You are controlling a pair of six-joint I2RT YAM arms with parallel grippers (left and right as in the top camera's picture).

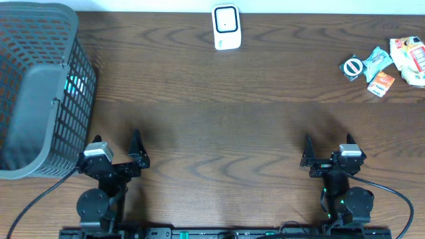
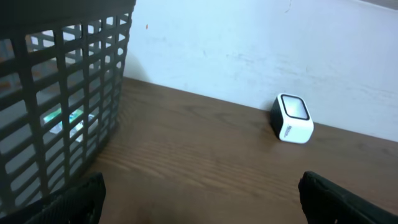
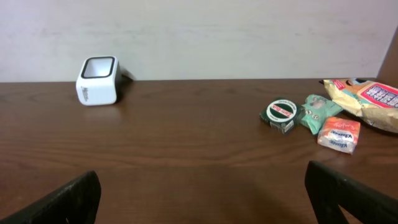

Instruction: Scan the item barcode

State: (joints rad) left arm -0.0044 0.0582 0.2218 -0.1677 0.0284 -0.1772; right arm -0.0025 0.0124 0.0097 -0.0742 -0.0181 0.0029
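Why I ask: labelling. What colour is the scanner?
Scanner: white, dark window; best in right wrist view.

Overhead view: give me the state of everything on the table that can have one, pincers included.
Left pincer: open, empty.
Right pincer: open, empty.
Scanner: upright at the far edge, untouched.
Basket: upright at the left, a greenish item showing through its mesh.
Snack packets: lying in a loose cluster at the far right, none picked up.
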